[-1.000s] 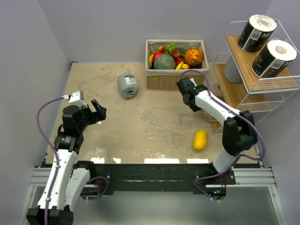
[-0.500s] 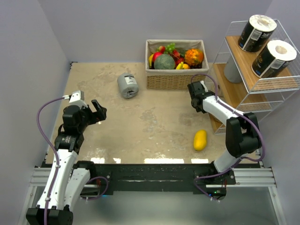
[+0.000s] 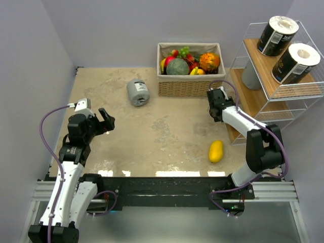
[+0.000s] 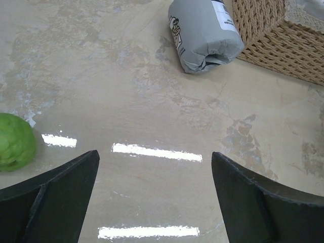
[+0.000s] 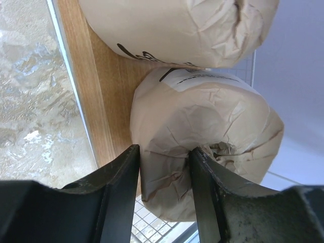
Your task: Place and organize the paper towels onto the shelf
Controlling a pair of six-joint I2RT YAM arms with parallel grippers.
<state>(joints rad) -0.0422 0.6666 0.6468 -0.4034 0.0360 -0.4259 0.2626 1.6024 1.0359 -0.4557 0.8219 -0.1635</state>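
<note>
The shelf [image 3: 263,88] stands at the right, with two black paper towels [image 3: 277,35] on its top board and a grey one [image 3: 249,76] on the middle board. My right gripper [image 3: 218,104] reaches in at the lowest board [image 5: 109,91]. In the right wrist view it [image 5: 164,152] is part open at the edge of a tan roll [image 5: 212,116], beside a second tan roll [image 5: 177,25]. Another grey roll [image 3: 137,92] lies on the table; it also shows in the left wrist view [image 4: 202,35]. My left gripper [image 3: 104,121] is open and empty above the table [image 4: 154,154].
A wicker fruit basket [image 3: 188,83] stands at the back, next to the grey roll. A yellow mango [image 3: 216,151] lies near the right arm. A green fruit [image 4: 15,142] sits at the left of the left wrist view. Walls close in on the left and back.
My right gripper has moved right, from beside the basket to the shelf's lowest board, carrying the tan roll. The left arm has not moved.
</note>
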